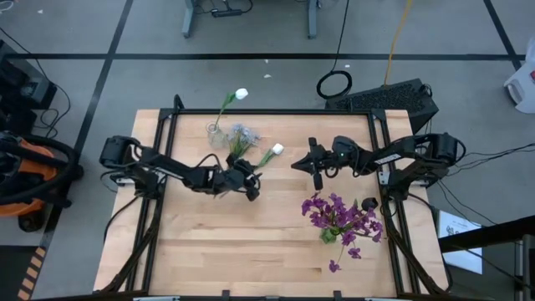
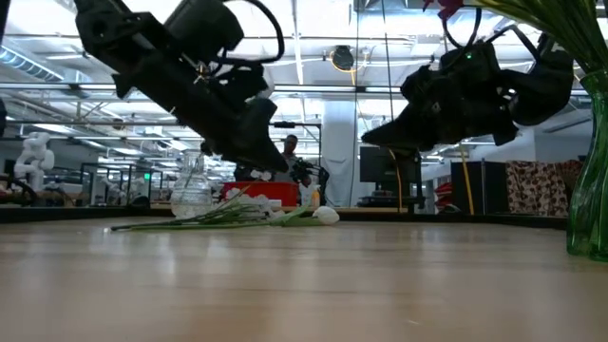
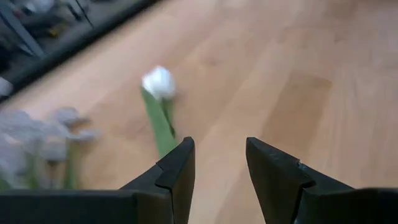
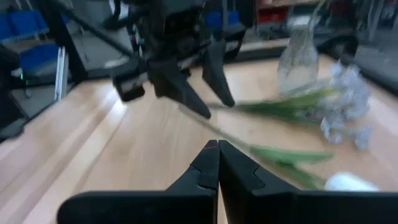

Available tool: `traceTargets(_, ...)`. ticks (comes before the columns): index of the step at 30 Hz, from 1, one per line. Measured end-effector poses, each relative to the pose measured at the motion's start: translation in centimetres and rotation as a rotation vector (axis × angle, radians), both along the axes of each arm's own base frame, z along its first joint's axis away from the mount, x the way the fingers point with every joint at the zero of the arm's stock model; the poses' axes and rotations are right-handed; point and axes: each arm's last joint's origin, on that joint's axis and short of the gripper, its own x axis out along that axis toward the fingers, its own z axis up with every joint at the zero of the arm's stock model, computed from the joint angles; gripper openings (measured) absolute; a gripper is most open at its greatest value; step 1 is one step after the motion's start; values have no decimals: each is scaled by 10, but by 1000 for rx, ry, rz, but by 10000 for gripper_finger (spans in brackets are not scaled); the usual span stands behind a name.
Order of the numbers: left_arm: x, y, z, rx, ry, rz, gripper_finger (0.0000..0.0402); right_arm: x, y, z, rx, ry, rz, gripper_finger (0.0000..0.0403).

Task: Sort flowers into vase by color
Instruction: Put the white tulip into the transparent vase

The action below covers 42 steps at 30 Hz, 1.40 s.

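A white tulip (image 1: 276, 150) lies on the table by its stem, its bud (image 3: 160, 82) ahead of my left gripper (image 3: 221, 146). That gripper (image 1: 251, 174) stands open just above the stem's lower end, which runs past one finger (image 3: 177, 168), not between the two. Pale grey-blue flowers (image 1: 242, 135) lie beside a small glass vase (image 1: 216, 134) that holds another white tulip (image 1: 241, 94). Purple flowers (image 1: 338, 219) stand in a green vase (image 2: 589, 142) at the near right. My right gripper (image 1: 294, 165) hovers shut right of the lying flowers, pointing at them.
The lying stems (image 2: 218, 217) form a loose bunch at the table's far middle, close to the glass vase (image 2: 190, 190). Bare wood (image 1: 217, 242) stretches across the near left. The two grippers stand a short way apart over the table's middle.
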Motion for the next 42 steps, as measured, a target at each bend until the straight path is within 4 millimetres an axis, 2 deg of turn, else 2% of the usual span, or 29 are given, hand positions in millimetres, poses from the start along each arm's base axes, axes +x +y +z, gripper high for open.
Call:
traceTargets(13, 0, 23, -29, -25, 108, 68, 150, -1, 0, -4, -6, 41, 6, 0)
traceTargets(17, 2, 28, -35, -26, 113, 82, 135, -1, 0, -4, -7, 40, 6, 0)
traceTargets(26, 5, 29, -42, -41, 101, 66, 93, -1, 1, -6, -2, 53, 6, 0)
traceTargets(33, 7, 36, -59, -53, 120, 75, 93, -1, 1, -6, -1, 55, 7, 0)
traceTargets(42, 7, 37, -59, -63, 116, 73, 90, -1, 1, -6, -1, 53, 7, 0)
